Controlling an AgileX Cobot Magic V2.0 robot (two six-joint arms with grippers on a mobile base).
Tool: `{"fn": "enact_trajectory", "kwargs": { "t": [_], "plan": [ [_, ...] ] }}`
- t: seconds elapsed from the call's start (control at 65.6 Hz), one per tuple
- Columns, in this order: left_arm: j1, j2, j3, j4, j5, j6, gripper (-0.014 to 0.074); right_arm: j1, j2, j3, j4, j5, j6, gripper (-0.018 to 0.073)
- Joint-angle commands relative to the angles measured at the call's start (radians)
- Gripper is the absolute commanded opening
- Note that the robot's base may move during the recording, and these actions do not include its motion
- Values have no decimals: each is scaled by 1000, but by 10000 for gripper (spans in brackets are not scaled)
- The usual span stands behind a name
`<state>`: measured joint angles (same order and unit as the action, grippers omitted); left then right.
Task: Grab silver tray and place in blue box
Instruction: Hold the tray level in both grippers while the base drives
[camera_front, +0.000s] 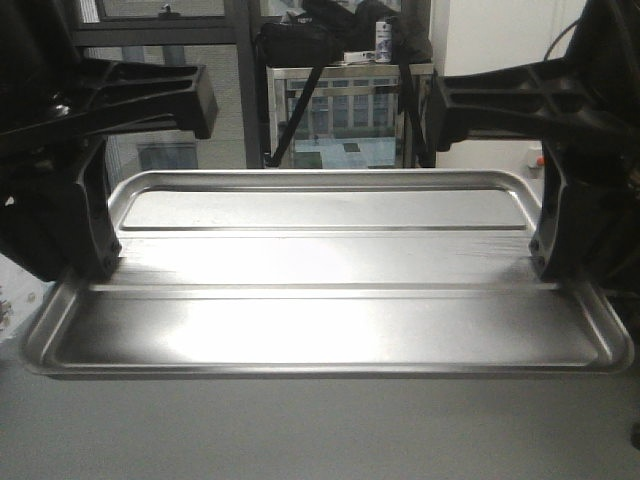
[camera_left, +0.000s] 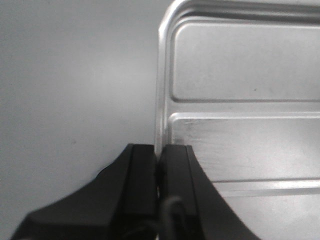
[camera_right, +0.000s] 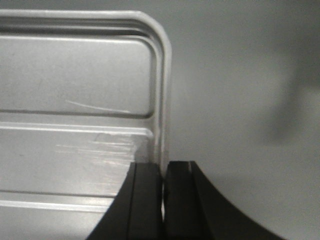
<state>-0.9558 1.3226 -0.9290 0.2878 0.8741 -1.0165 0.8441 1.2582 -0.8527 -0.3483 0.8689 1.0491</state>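
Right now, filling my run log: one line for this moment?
left gripper: shut on silver tray | right gripper: same | blue box: unseen

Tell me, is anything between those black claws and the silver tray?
Nothing visible. The left gripper and right gripper each pinch the silver tray by its end rim. The blue box is out of view, so that path is unknown.

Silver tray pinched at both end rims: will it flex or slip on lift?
Probably stiff: the silver tray has a raised rim and two ridges. Slip seems likelier: polished metal, and left gripper and right gripper each pinch only thin rim. Uneven lifting could tilt it.
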Motion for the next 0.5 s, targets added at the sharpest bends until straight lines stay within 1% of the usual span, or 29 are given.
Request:
{"fn": "enact_trajectory", "kwargs": {
  "t": [0.0, 0.488],
  "plan": [
    [-1, -30, -25, 25, -21, 5, -104, -4, -24, -29, -43, -20, -1, 59],
    [-1, -30, -25, 25, -21, 5, -104, -4, -24, -29, -43, -20, -1, 59]
  ]
}}
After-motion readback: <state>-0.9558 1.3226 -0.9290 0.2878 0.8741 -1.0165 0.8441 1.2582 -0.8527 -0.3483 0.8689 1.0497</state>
